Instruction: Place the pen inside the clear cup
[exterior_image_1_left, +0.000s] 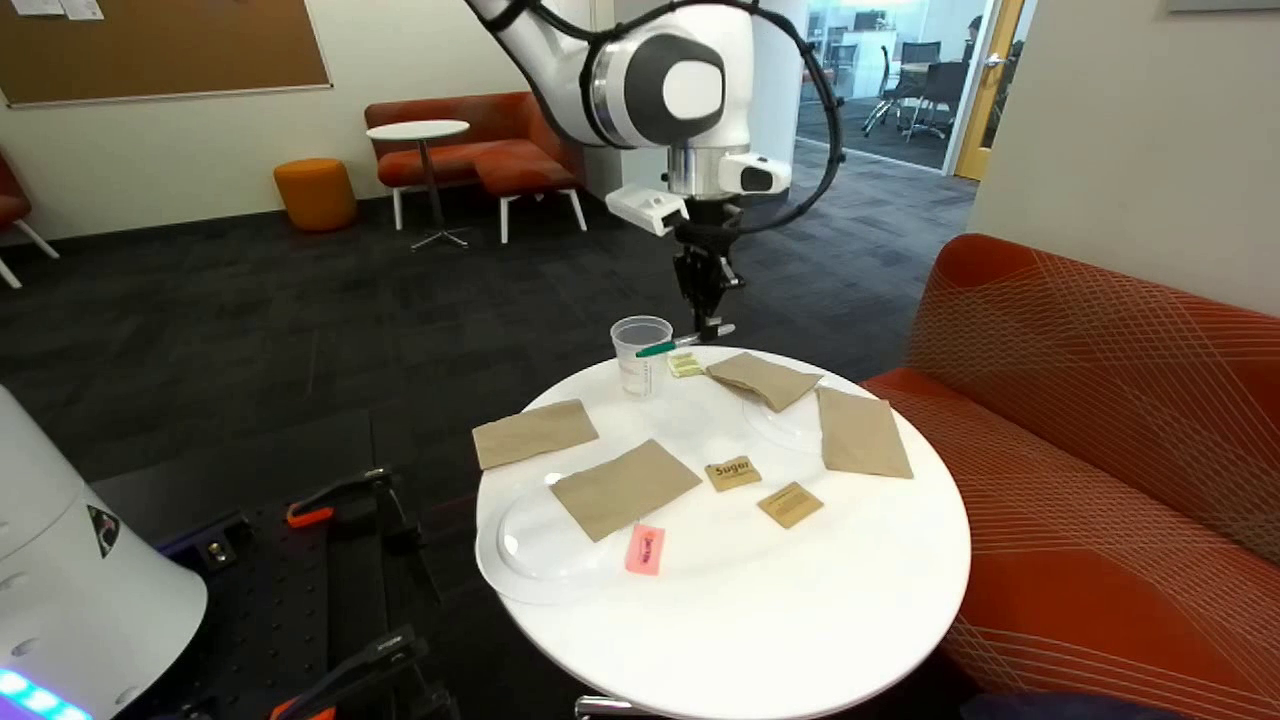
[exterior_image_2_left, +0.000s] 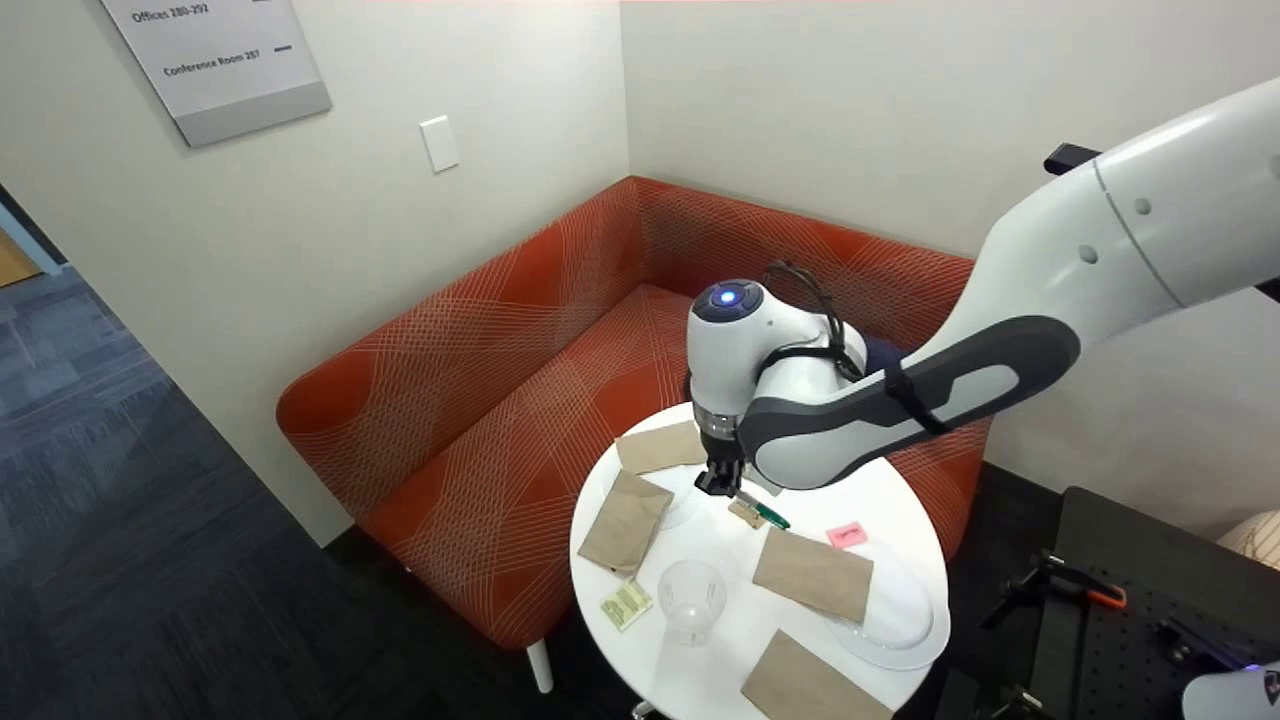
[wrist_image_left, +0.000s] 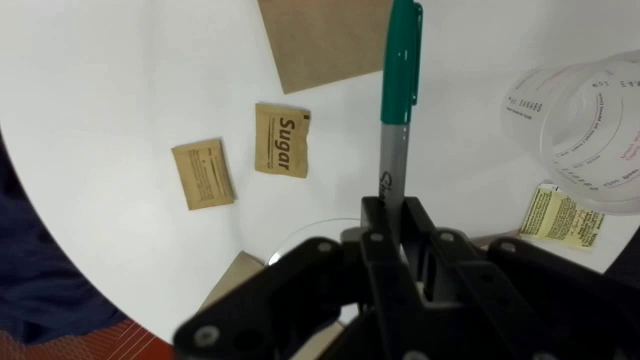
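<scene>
The pen is a marker with a green cap (wrist_image_left: 399, 75) and a grey barrel. My gripper (wrist_image_left: 392, 212) is shut on its grey barrel and holds it well above the table, lying nearly level with the cap end sticking out. The gripper (exterior_image_1_left: 708, 328) and pen (exterior_image_1_left: 658, 349) also show in an exterior view, where the cap overlaps the cup in the picture. The clear cup (exterior_image_1_left: 640, 372) stands upright on the table. In the wrist view the cup (wrist_image_left: 595, 135) is to the right, apart from the pen. The cup (exterior_image_2_left: 691, 603) and pen (exterior_image_2_left: 771, 515) look apart here too.
The round white table (exterior_image_1_left: 800, 620) bears several brown napkins (exterior_image_1_left: 625, 490), clear plates (exterior_image_2_left: 895, 610), brown sugar packets (wrist_image_left: 282, 140), a pink packet (exterior_image_1_left: 645, 550) and a yellow packet (wrist_image_left: 560, 215) close beside the cup. A red sofa (exterior_image_1_left: 1100, 480) borders the table.
</scene>
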